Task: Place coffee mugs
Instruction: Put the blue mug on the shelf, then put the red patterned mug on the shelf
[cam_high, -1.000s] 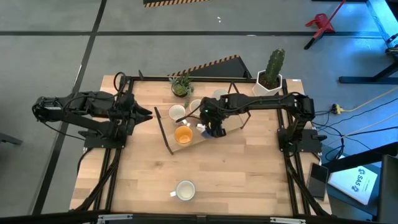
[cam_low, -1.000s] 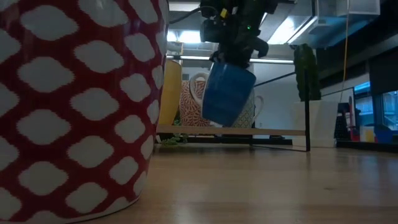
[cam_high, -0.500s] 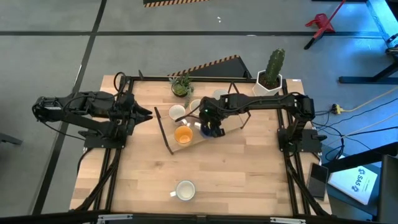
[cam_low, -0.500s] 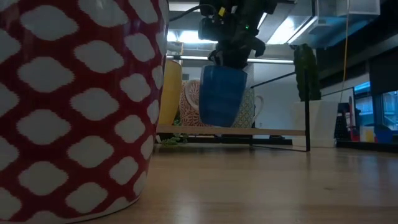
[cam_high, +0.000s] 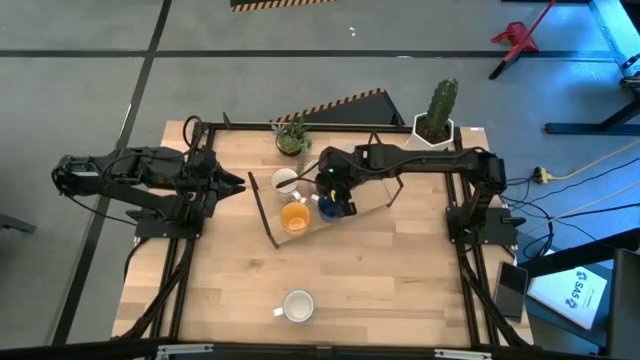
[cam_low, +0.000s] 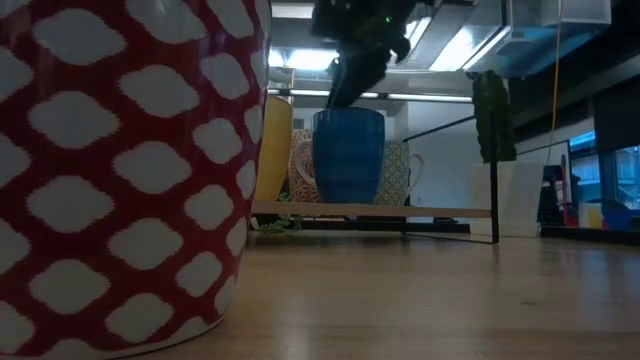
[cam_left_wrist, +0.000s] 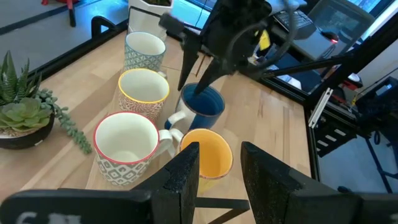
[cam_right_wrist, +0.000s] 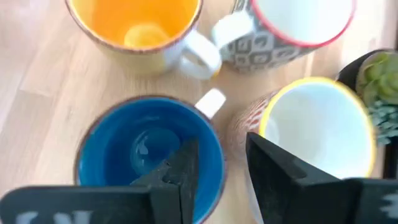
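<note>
The blue mug (cam_low: 348, 155) stands upright on a low wooden rack (cam_low: 440, 211) at the table's middle back. Beside it stand an orange mug (cam_high: 295, 217), a red-rimmed mug (cam_left_wrist: 127, 146), a yellow-rimmed mug (cam_left_wrist: 144, 93) and a teal-patterned mug (cam_left_wrist: 144, 53). My right gripper (cam_right_wrist: 221, 144) hangs open just above the blue mug (cam_right_wrist: 149, 155). One finger is over its hollow and one outside its rim, and neither plainly touches it. My left gripper (cam_left_wrist: 217, 171) waits open at the table's left, pointing at the rack.
A mug with a red-and-white pattern (cam_low: 130, 170) stands alone near the table's front edge (cam_high: 298, 306). A cactus in a white pot (cam_high: 436, 115) and a small succulent (cam_high: 290, 138) stand at the back. Bare wood lies between the rack and the front mug.
My right gripper has opened and let go of the blue mug, then risen a little toward the table's far left. The mug hung tilted from the fingers a second ago. It swung upright and now stands on the rack by its base.
</note>
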